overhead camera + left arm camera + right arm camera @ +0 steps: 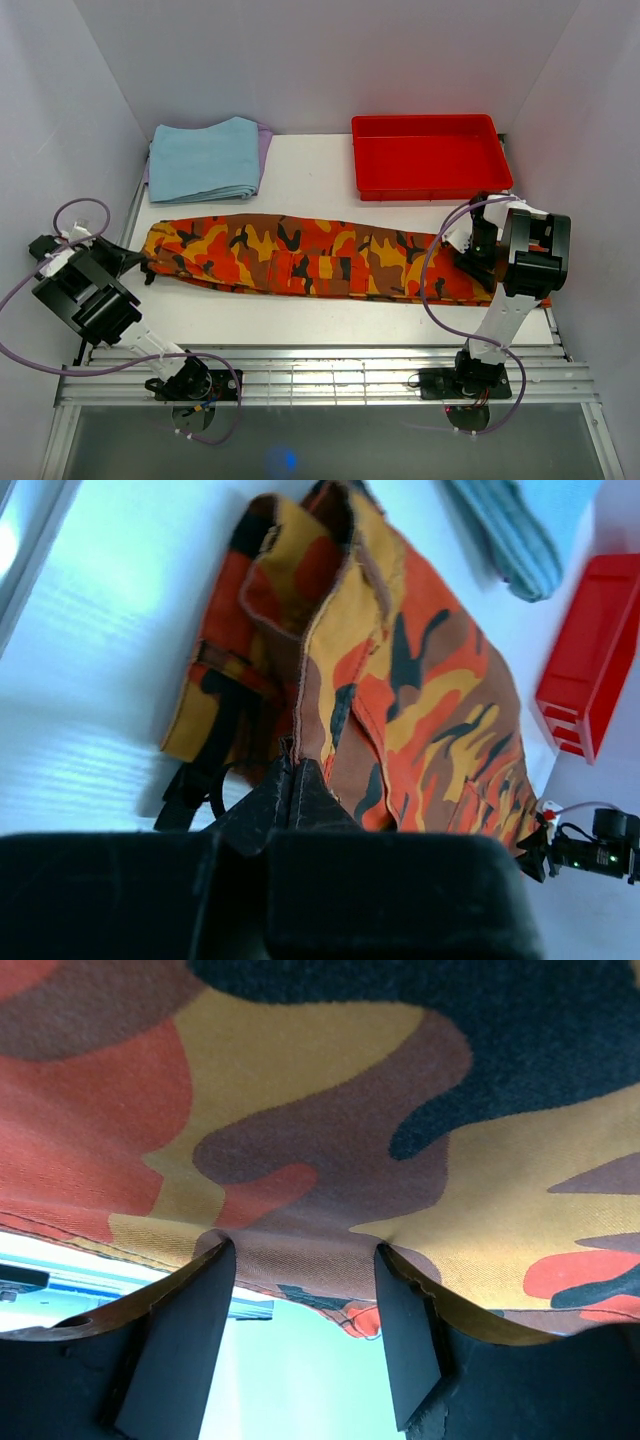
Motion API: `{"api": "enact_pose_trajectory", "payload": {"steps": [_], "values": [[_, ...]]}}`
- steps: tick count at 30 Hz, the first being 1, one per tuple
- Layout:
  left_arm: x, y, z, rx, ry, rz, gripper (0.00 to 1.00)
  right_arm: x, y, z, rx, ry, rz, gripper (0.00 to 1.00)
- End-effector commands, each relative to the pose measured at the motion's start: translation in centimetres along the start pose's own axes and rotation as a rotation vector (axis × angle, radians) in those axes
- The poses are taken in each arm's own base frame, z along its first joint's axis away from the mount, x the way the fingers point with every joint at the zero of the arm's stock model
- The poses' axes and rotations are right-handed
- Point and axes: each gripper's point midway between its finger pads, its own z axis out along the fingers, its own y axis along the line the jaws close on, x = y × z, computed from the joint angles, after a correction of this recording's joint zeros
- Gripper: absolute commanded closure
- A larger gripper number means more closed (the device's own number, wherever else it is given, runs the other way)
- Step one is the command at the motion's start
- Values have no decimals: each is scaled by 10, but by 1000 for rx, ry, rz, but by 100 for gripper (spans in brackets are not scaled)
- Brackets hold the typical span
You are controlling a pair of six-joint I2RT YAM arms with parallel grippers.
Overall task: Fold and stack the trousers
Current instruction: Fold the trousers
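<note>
Trousers [310,262]: camo print, orange & red patches w/ yellow, brown & black blotches. In left wrist view a black strap [205,770] showed at approx. 8 o'clock of the cloth. Folded cloth [205,158], 11 o'clock in top view, was plain light blue w/ a lilac layer showing at its 3 o'clock edge. Tray [428,155], 1 o'clock, was solid red. Table [300,320] was plain white; walls [330,60] pale lilac-grey. Left gripper [291,780] & right gripper [300,1250] were matt black. Cables [80,201] were purple.
</note>
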Motion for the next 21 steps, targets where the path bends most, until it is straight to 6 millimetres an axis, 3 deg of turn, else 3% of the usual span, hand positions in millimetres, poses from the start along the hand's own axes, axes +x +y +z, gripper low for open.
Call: {"api": "enact_pose_trajectory", "payload": {"steps": [1, 6, 9, 12, 16, 19, 21], "values": [[-45, -44, -21, 130, -129, 165, 100, -16, -2, 26, -36, -67, -38, 36], [-57, -80, -37, 235, -182, 386, 100, -15, -3, 27, -29, -62, -54, 37], [-58, -80, -38, 219, -191, 444, 100, -16, -3, 27, -28, -64, -58, 37], [-47, -54, -25, 154, -155, 464, 100, -14, 0, 27, -37, -65, -67, 37], [-23, -2, 2, 26, -55, 415, 100, -11, 8, 23, -52, -76, -98, 37], [-12, 24, 9, -56, -1, 395, 100, -13, 14, 12, -59, -111, -138, 37], [-16, 21, 5, -57, 11, 425, 77, -19, 16, -5, -60, -158, -170, 36]]}}
